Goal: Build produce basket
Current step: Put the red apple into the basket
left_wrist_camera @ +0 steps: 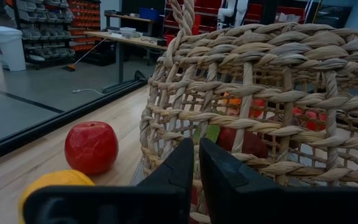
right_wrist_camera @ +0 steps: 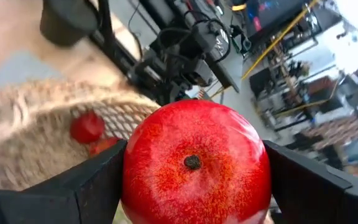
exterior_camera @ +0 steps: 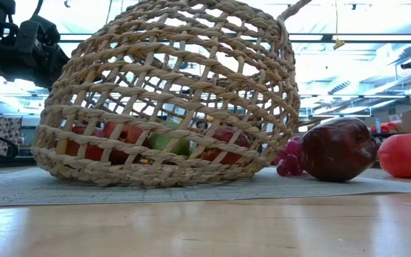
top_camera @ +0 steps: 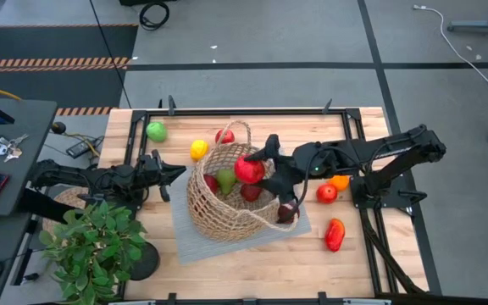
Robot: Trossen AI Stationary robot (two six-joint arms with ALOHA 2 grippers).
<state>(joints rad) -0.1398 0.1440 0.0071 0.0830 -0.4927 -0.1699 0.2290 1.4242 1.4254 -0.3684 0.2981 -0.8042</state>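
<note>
Your right gripper (right_wrist_camera: 194,180) clamps a red apple (right_wrist_camera: 196,163) over the basket (top_camera: 227,199), which sits on the mat (top_camera: 185,241) mid-bench with fruit inside. Your left gripper (left_wrist_camera: 194,168), fingers closed, rests beside the basket's wall.

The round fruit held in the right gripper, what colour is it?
Glossy red apple, speckled orange near its dark stem pit; the right wrist view shows it best.

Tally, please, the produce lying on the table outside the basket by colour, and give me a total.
Red: 3, far apple, round fruit, pepper
Dark red: 1, dark apple
Purple: 1, grape bunch
Green: 1, green apple
Yellow: 1, lemon
Orange: 1, orange fruit
Total: 8, not counting the held red apple in the right tool.
</note>
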